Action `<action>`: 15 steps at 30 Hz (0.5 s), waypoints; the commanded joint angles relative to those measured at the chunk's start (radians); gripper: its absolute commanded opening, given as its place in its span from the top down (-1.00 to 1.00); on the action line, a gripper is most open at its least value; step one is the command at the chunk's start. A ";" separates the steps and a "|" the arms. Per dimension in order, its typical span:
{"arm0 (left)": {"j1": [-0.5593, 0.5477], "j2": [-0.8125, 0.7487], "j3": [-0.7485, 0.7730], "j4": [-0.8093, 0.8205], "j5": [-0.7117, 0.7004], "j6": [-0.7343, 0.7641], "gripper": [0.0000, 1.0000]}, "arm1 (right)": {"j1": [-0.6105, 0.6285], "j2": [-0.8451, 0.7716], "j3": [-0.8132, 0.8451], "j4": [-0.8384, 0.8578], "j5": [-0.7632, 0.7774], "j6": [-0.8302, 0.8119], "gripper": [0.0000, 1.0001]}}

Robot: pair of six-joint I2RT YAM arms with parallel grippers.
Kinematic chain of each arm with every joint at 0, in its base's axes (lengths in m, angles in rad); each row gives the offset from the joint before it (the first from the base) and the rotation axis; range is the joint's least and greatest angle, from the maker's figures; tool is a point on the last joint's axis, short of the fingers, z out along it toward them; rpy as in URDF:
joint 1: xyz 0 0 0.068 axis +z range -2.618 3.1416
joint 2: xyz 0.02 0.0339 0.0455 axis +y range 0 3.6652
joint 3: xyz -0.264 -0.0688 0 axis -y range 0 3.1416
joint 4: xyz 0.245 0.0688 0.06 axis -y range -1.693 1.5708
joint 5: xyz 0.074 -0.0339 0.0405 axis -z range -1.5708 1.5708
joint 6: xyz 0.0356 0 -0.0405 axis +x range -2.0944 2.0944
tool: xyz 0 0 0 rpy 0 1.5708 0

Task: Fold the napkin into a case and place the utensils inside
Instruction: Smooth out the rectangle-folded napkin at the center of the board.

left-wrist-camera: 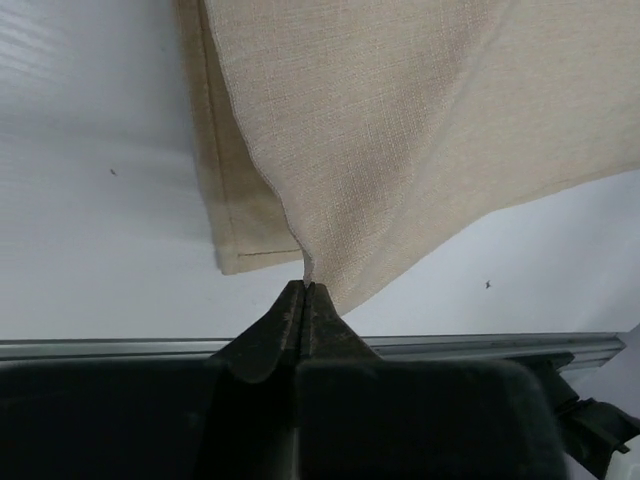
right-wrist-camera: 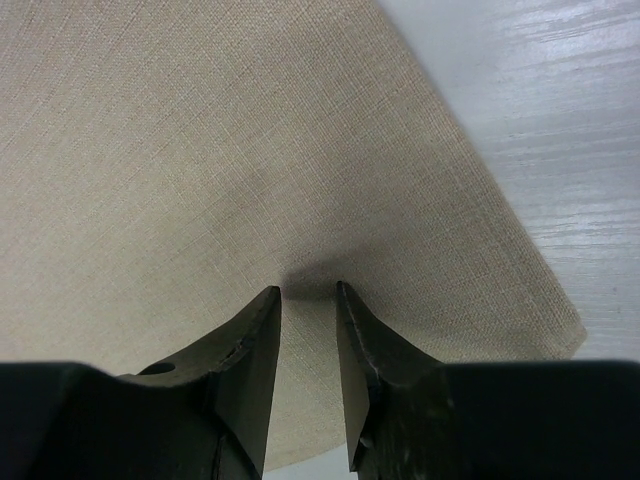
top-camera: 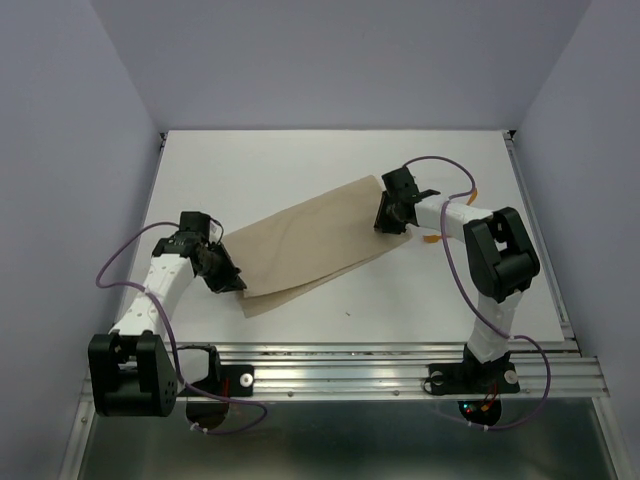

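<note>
White table point(top-camera: 300, 160): tan napkin point(top-camera: 310, 245), folded over, lies diagonally across the centre. Left gripper point(top-camera: 232, 280) is clenched on its lower-left corner. Right gripper point(top-camera: 388, 224), jaws slightly parted, is at its upper-right end.

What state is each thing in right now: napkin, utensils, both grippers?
napkin: spread diagonally, doubled over, lower layer peeking out at the near-left end; not yet a case.
left gripper: shut on the napkin's top-layer corner.
right gripper: open, fingers narrowly apart, tips at the cloth's far-right end.
utensils: outside the napkin, only orange bits showing.
</note>
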 commanded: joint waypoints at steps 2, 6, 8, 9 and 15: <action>0.005 0.017 0.046 -0.033 -0.036 0.051 0.12 | 0.000 0.000 0.032 -0.020 0.029 -0.011 0.30; 0.005 0.038 0.181 -0.057 -0.067 0.096 -0.68 | 0.000 -0.037 0.041 -0.031 0.029 -0.035 0.27; 0.005 0.066 0.223 -0.059 -0.095 0.100 -0.61 | 0.000 -0.051 0.043 -0.034 0.030 -0.043 0.26; 0.005 0.075 0.244 -0.056 -0.102 0.100 -0.56 | 0.000 -0.058 0.044 -0.037 0.030 -0.044 0.26; 0.006 0.207 0.322 0.136 -0.104 0.035 -0.10 | 0.000 -0.077 0.051 -0.044 -0.020 -0.049 0.26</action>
